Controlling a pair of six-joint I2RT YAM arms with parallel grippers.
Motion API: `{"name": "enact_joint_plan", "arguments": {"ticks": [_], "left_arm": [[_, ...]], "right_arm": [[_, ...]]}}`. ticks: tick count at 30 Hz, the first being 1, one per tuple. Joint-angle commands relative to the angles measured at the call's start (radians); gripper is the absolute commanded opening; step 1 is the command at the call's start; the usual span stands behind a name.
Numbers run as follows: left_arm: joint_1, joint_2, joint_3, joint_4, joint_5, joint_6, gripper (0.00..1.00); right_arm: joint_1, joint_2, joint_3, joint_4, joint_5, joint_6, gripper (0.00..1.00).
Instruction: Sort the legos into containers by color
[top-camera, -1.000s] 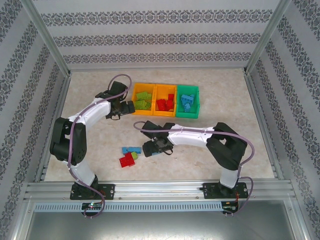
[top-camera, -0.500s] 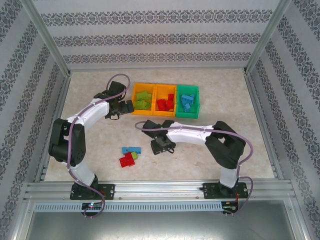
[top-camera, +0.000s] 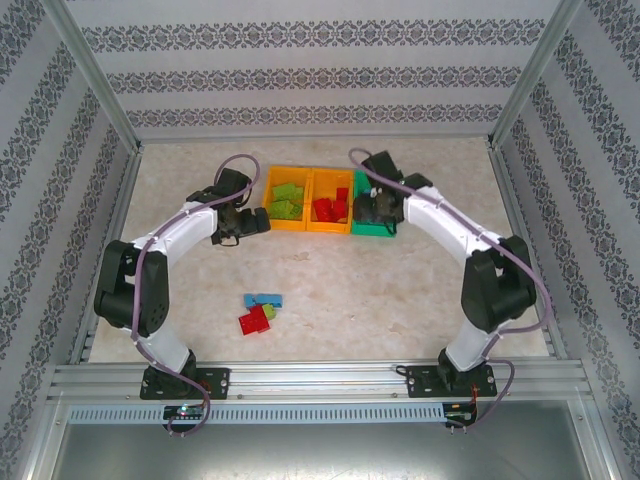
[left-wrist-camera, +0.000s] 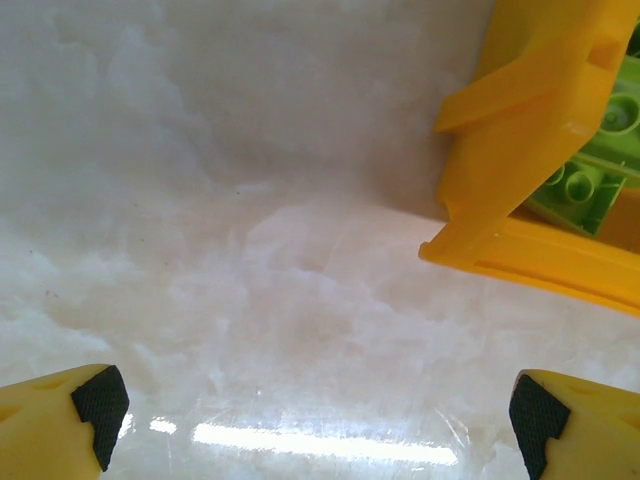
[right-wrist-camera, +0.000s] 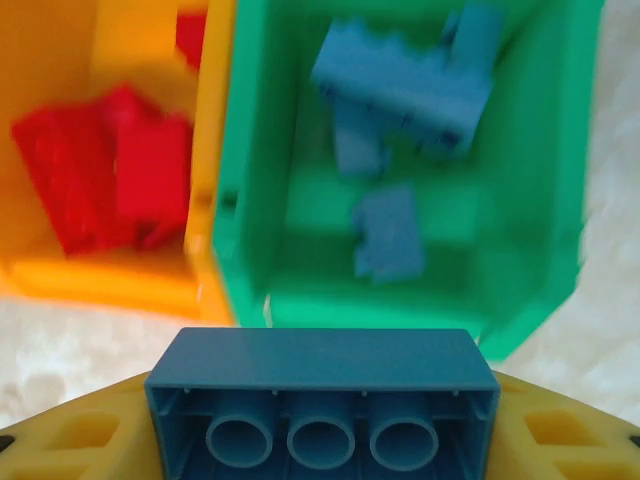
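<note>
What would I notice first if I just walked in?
Probably the blue brick clamped in the right gripper, held at the near edge of the green bin where other blue bricks lie. Then the small cluster of red, blue and lime bricks loose on the table, nearer the left arm.

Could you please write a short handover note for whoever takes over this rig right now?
Left gripper: open, empty, beside the left orange bin.
Right gripper: shut on a blue brick, above the green bin.
Done: green bricks in the left orange bin, red bricks in the middle orange bin, blue bricks in the green bin.
To do: drop the held one; sort the loose bricks, blue, red and green, on the table.
</note>
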Motion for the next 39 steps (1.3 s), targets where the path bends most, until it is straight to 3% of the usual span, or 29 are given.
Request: {"name": "enact_joint_plan", "arguments": {"ticks": [1, 6, 12, 27, 39], "left_arm": [[-0.039, -0.031, -0.018, -0.064, -0.022, 0.011, 1.0], [-0.111, -0.042, -0.072, -0.085, -0.03, -0.029, 1.0], [-0.201, -0.05, -0.119, -0.117, -0.048, -0.091, 1.0], [-0.31, -0.111, -0.204, -0.217, -0.054, -0.242, 1.0], [-0.331, -0.321, -0.372, -0.226, -0.091, -0.445, 0.97]], "right_arm": [[-0.037, 0.111, 0.136, -0.021, -0.026, -0.089, 0.53], [-0.099, 0.283, 0.343, -0.064, -0.031, -0.095, 0.56], [-0.149, 0.396, 0.46, -0.093, -0.062, -0.084, 0.59], [-0.162, 0.386, 0.419, -0.048, -0.147, -0.095, 0.82], [-0.165, 0.315, 0.357, 0.005, -0.196, -0.087, 0.85]]}}
